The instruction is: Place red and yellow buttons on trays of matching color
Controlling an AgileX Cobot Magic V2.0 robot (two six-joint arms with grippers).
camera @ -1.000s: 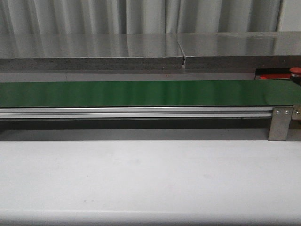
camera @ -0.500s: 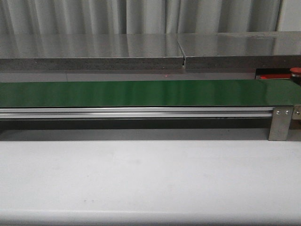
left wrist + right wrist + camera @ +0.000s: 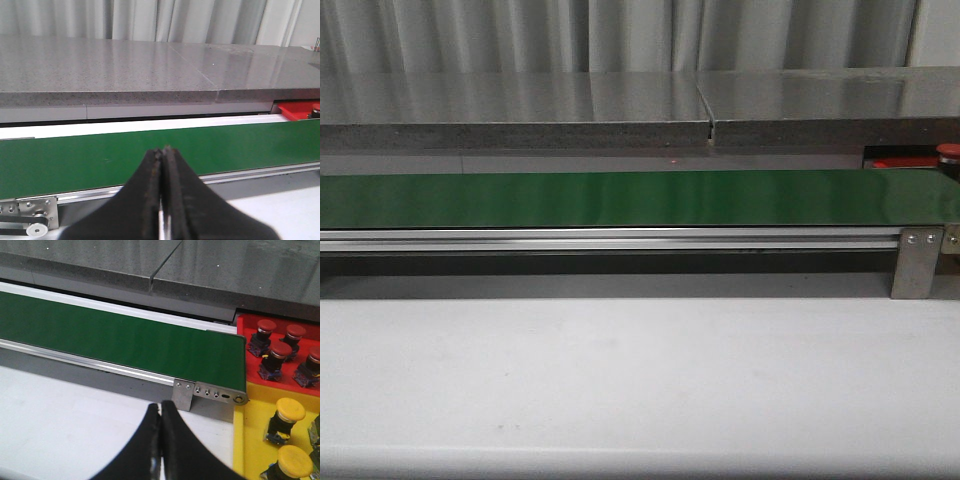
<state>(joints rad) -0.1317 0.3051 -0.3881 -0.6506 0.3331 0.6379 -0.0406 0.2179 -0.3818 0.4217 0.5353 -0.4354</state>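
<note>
The left fingers (image 3: 161, 192) are pressed together, empty, before the bare green belt (image 3: 620, 198), the right fingers (image 3: 160, 440) likewise closed and empty over the white counter (image 3: 75, 420), while red buttons (image 3: 281, 351) sit on the red tray (image 3: 245, 335) and yellow buttons (image 3: 290, 410) on the yellow tray (image 3: 250, 440) past the belt's right end.

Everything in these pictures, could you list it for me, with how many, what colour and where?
Long green conveyor belt: one, green, running across the white table.
White table: one, white, in front of the belt.
Grey stone-look counter: one, grey, behind the belt.
Grey metal bracket with screws: one, at the belt's right end.
Flat red tray: one, past the belt's right end.
Flat yellow tray: one, next to the red tray.
Red-capped buttons: at least four, on the red tray.
Yellow-capped buttons: at least two, on the yellow tray.
Left pincer: black, shut, empty.
Right pincer: black, shut, empty.
</note>
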